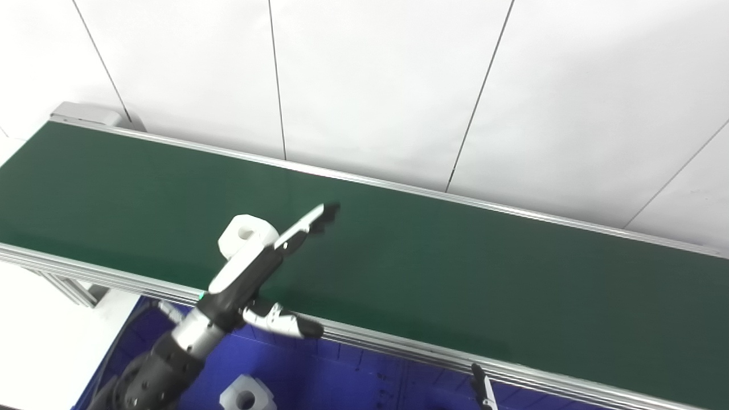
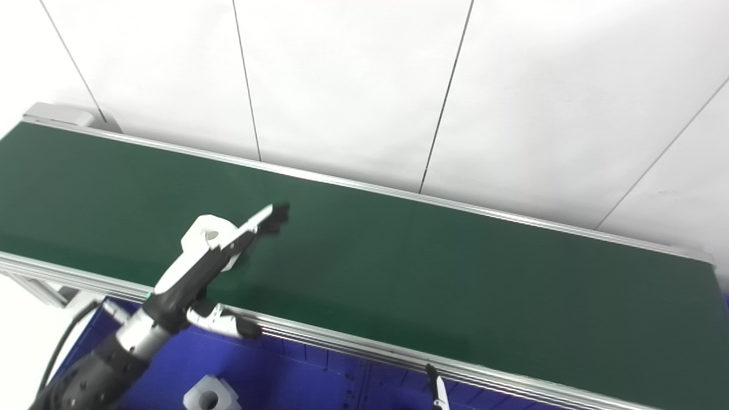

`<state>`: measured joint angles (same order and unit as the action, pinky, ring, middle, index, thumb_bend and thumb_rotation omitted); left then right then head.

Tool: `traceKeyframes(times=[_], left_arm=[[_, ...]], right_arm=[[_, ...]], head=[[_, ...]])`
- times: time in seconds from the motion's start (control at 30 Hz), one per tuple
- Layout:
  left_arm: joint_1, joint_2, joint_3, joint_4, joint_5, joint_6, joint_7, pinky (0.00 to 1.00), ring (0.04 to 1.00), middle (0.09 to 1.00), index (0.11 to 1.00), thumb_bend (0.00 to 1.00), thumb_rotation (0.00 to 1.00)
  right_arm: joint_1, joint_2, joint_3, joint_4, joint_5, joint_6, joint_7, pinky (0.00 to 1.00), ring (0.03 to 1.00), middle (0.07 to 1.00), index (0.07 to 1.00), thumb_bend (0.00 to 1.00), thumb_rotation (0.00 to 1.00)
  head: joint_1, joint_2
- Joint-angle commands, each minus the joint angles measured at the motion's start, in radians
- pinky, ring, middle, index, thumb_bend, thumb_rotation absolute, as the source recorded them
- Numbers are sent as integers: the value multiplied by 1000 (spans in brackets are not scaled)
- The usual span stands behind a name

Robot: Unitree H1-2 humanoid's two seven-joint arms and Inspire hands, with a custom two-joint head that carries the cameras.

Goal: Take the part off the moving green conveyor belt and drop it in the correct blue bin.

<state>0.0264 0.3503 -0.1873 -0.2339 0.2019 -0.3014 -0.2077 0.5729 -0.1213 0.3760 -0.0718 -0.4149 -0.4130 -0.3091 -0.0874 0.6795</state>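
Green conveyor belt (image 1: pixel 455 267) runs diagonally from upper left to lower right of frame, aluminium rails on both long edges, white panelled wall (image 1: pixel 387 74) behind it. White part (image 1: pixel 245 232) sits on the belt in the left-centre of frame, near the belt's front edge: chunky block with a round hole through its top face. Left hand (image 1: pixel 259 267) comes up from the lower left and reaches over the front rail onto the belt; fingers (image 1: pixel 310 222) are stretched out straight and spread from the thumb (image 1: pixel 285 323), which sticks out low over the front rail toward the right. Hand is open and has hold of nothing. Outstretched fingers pass just beside the part on its right side, fingertips beyond it toward the belt's middle; from these views the part overlaps the back of the hand, cannot tell whether they touch. Blue bin (image 1: pixel 353 376) lies below the front rail along the bottom of frame, and a second white part (image 1: pixel 246 396) of the same shape already lies in it at bottom left-centre. Of the right hand only a thin dark fingertip with a white streak (image 1: pixel 483 390) pokes in at the bottom edge right of centre, over the bin; cannot tell how its fingers are set.
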Motion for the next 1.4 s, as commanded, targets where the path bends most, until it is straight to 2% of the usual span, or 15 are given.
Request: traceKeyframes(times=[0.0, 0.13, 0.2, 0.23, 0.4, 0.5, 0.6, 0.7, 0.87, 0.97, 1.07, 1.23, 1.37], left_arm=[[-81, 29, 28, -2, -21, 20, -19, 939, 993, 1000, 1000, 795, 660], [-177, 38, 46, 82, -27, 27, -43, 935, 992, 1000, 1000, 766, 545], [-219, 48, 48, 123, -3, 34, -50, 933, 990, 1000, 1000, 761, 525], [-238, 54, 48, 142, 10, 38, -53, 931, 987, 1000, 1000, 740, 468], [-319, 96, 42, 239, 107, 80, -75, 898, 971, 1000, 1000, 792, 413], [-353, 118, 28, 282, 164, 118, -91, 870, 960, 994, 1000, 870, 302], [-375, 129, 15, 317, 211, 146, -98, 870, 962, 992, 1000, 909, 268], [-395, 137, -2, 346, 250, 156, -102, 865, 956, 988, 1000, 941, 256], [-420, 157, -33, 390, 288, 180, -147, 870, 948, 976, 993, 984, 184], [-424, 174, -50, 404, 285, 190, -192, 887, 957, 979, 994, 998, 171], [-417, 190, -60, 400, 264, 205, -236, 848, 941, 967, 979, 1000, 192], [-380, 205, -64, 339, 184, 282, -348, 840, 936, 960, 970, 1000, 188], [-362, 216, -83, 309, 129, 319, -433, 831, 926, 957, 960, 1000, 158]], right_arm=[[6, 0, -2, -28, -8, -56, -9, 946, 958, 982, 1000, 720, 824], [16, 9, -19, -61, -21, -41, 14, 944, 953, 975, 999, 716, 859], [22, 10, -22, -73, -14, -38, 26, 948, 956, 976, 1000, 714, 859], [25, 11, -24, -77, -10, -39, 33, 953, 962, 981, 1000, 707, 860], [41, 24, -34, -98, 19, -35, 65, 967, 974, 992, 1000, 695, 843], [43, 30, -43, -101, 12, -45, 69, 959, 971, 991, 1000, 678, 841], [45, 31, -46, -105, 22, -45, 81, 966, 977, 995, 1000, 672, 840], [49, 29, -51, -118, 28, -37, 96, 962, 975, 997, 1000, 674, 845], [58, 36, -64, -129, 52, -48, 102, 928, 953, 975, 987, 685, 796], [65, 38, -70, -134, 54, -47, 108, 917, 945, 974, 978, 702, 791], [68, 39, -74, -138, 51, -48, 112, 910, 941, 972, 974, 699, 786], [68, 36, -81, -140, 55, -49, 117, 902, 936, 967, 970, 706, 778], [68, 37, -86, -143, 70, -42, 128, 903, 937, 965, 968, 717, 769]], head=[[-4, 28], [17, 77], [23, 87], [23, 87], [37, 113], [45, 129], [45, 129], [47, 154], [44, 160], [44, 162], [47, 164], [47, 166], [48, 169]])
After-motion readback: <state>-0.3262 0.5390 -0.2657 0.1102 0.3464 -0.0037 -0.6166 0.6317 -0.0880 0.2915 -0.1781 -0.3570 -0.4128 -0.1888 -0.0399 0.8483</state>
